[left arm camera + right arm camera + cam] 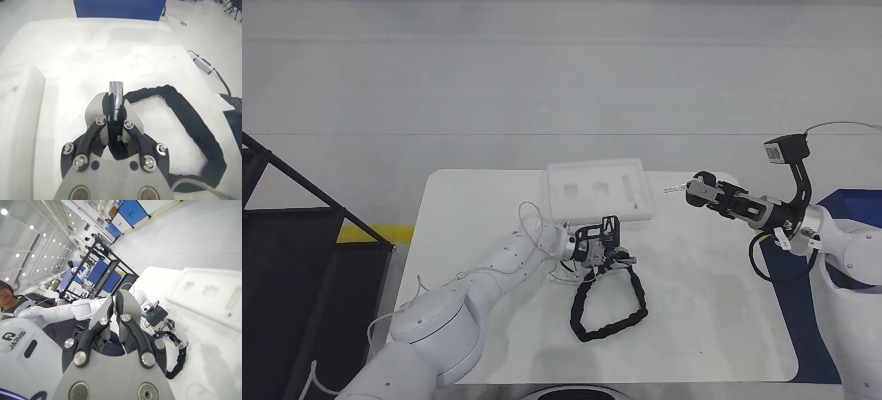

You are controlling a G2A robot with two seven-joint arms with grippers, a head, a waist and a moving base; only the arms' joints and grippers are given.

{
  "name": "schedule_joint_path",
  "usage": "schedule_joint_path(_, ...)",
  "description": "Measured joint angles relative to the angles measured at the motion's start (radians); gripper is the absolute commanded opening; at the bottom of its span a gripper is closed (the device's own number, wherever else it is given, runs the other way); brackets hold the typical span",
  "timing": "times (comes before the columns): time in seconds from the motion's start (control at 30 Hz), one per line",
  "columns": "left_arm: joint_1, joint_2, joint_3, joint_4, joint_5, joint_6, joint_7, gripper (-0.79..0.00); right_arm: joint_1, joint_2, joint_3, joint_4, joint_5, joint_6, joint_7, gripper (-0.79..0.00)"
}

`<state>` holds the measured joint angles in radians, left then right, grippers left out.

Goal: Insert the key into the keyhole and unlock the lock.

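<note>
The left tool point(113, 100) is closed tight on the lock point(115, 91), whose chrome barrel sticks out past the fingertips, with the dark pads pressed against both sides of it. The lock's chain point(189, 117), wrapped in black cloth, trails from the barrel in a loop that lies flat on the white counter point(712, 320), on the near side of the tool. This tool sits near the middle of the counter, just in front of a white foam tray point(599, 190) with three shallow pockets cut into it. The right tool point(697, 188) is over the far right part of the counter, lifted off the surface, its fingers pinched almost together on the key point(674, 187). The thin silver blade of the key pokes out beyond the fingertips and points roughly toward the foam tray and the other arm. Key and lock are well apart, with a stretch of bare counter and the corner of the tray between them. Whether the barrel's keyhole faces the key cannot be told.
</note>
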<state>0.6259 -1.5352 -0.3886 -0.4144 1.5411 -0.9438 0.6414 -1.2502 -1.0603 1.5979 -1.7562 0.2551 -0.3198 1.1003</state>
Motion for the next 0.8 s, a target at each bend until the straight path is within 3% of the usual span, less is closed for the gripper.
schedule_joint_path(0.13, 0.0, 0.024, -0.001, -0.04, 0.035, -0.013, 0.126, -0.785, 0.0, 0.0, 0.0, 0.0, 0.0, 0.0, 0.0, -0.785)
schedule_joint_path(0.3, 0.019, 0.064, -0.009, -0.118, 0.059, 0.036, 0.274, -0.785, -0.001, 0.0, 0.0, -0.003, -0.001, 0.002, -0.003, -0.785)
schedule_joint_path(0.8, 0.067, 0.22, -0.09, -0.514, 0.01, 0.09, 0.325, -0.785, -0.053, 0.039, 0.159, -0.174, -0.058, 0.196, 0.089, -0.785)
